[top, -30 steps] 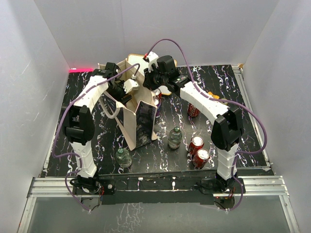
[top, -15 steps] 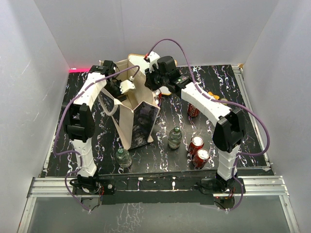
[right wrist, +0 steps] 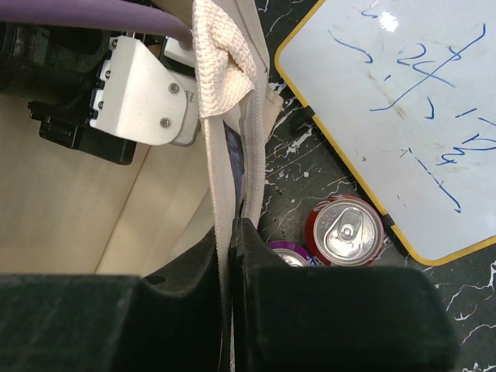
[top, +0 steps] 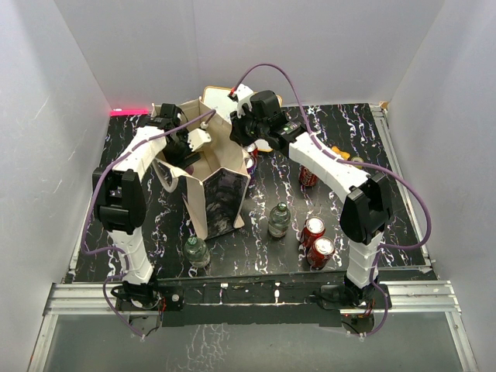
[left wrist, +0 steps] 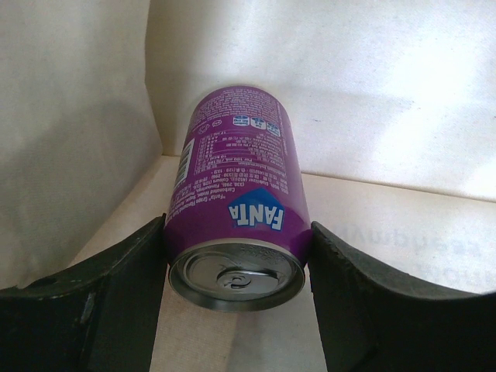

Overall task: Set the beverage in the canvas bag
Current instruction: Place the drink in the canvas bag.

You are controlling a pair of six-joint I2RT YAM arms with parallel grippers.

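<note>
on my left, the left gripper (left wrist: 236, 236) is down inside the big beige canvas bag (top: 203, 198), the one with the dark printed panel. its two black fingers (left wrist: 116, 294) are clamped on either side of the purple fanta drink can (left wrist: 240, 163). the can's pull-tab end faces the wrist camera and beige cloth shows all round it. i cannot tell whether it rests on the bag's floor. the bag stands upright on the black white-veined table (top: 356, 139), mouth wide.

at the bag's far right rim the right gripper (right wrist: 230, 232) is pinched tight on the cloth edge below a bunched beige handle (right wrist: 221, 46). just right of that, a second purple can (right wrist: 288, 254) and a red can (right wrist: 353, 230) stand beside the yellow-framed white board (right wrist: 403, 108).

along the front i see a green bottle (top: 196, 250), another green bottle (top: 279, 219), then two red cans (top: 313, 229) close together.
</note>
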